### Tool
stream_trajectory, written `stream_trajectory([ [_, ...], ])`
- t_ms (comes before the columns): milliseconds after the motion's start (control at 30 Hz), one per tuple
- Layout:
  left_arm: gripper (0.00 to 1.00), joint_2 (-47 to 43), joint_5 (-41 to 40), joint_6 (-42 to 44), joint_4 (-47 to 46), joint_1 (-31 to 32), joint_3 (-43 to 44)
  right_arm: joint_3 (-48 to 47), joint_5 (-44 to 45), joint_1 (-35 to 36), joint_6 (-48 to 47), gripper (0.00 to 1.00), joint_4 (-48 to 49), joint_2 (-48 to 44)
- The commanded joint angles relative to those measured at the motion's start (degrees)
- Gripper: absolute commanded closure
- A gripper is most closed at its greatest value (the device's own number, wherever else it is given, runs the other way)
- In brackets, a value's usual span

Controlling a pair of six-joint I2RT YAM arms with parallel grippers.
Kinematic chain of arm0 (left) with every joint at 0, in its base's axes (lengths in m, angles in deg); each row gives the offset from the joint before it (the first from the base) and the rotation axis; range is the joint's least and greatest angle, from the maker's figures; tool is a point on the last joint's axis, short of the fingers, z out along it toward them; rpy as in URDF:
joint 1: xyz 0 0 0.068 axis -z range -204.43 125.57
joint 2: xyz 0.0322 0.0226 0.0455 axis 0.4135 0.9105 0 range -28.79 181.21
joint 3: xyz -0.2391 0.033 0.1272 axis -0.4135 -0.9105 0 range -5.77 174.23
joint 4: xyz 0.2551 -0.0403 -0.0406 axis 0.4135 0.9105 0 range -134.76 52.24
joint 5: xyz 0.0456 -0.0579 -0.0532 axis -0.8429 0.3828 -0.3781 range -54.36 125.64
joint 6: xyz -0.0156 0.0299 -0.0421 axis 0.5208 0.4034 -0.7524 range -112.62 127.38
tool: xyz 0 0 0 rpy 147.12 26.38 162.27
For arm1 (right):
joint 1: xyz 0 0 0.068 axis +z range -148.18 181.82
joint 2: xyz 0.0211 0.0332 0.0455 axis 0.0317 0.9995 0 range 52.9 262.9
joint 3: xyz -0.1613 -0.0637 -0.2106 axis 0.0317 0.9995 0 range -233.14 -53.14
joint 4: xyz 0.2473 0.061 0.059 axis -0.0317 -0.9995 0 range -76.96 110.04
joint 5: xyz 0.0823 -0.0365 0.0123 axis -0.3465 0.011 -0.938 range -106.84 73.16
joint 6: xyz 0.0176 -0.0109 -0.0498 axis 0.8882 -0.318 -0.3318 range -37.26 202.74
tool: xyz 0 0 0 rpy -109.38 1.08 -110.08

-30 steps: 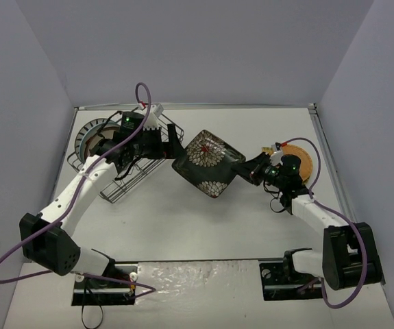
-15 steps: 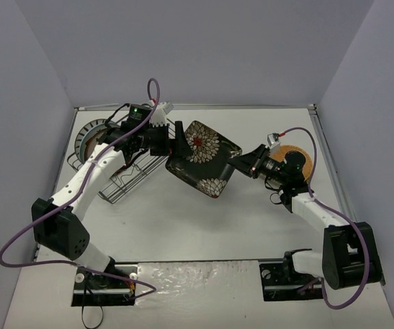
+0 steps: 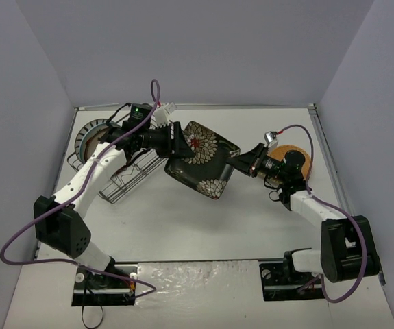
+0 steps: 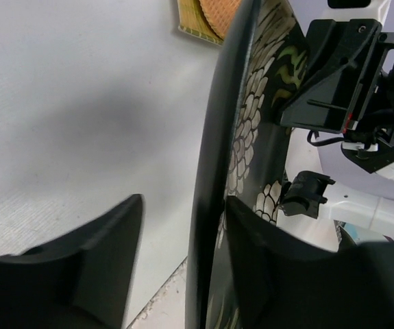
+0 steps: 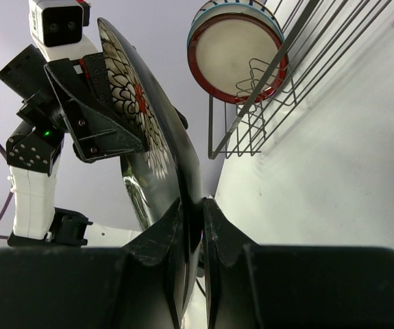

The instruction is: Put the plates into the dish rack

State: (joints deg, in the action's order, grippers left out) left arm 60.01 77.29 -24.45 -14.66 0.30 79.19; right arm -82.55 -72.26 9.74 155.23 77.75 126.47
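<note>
Between the two arms, just right of the dish rack [image 3: 122,181], the dark square plate [image 3: 198,161] hangs tilted on edge above the counter [image 3: 183,226]. The right end effector [image 3: 238,163] is clamped on its right rim; the right wrist view shows both fingers pressed tight against the plate. The left end effector [image 3: 177,142] straddles the opposite rim with its fingers apart: in the left wrist view one finger lies against the patterned face, and a clear gap separates the other from the back.

This looks like a handover, and the danger lies in its timing. If the right side lets go before the left has closed, the plate would drop onto the counter. A thin rim pinch on a glossy, tilted plate could also let it swivel or slip. Carrying it left, a corner might strike the rack's wire wall or the red-brown-rimmed plate [image 5: 236,51] standing inside. The orange-tan plate [image 3: 299,159] lies flat at the far right.
</note>
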Motion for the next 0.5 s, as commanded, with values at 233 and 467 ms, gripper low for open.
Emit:
stream_trajectory([
  [233, 0.67, -2.1, 5.3, 2.8, 2.0, -2.8, 4.4, -4.4, -4.0, 0.1, 3.4, 1.0, 14.0, 0.4],
  [467, 0.68, -1.4, 6.6, 5.9, 6.2, -3.9, 6.4, -4.5, -4.7, 0.0, 2.3, 1.0, 13.0, 0.6],
])
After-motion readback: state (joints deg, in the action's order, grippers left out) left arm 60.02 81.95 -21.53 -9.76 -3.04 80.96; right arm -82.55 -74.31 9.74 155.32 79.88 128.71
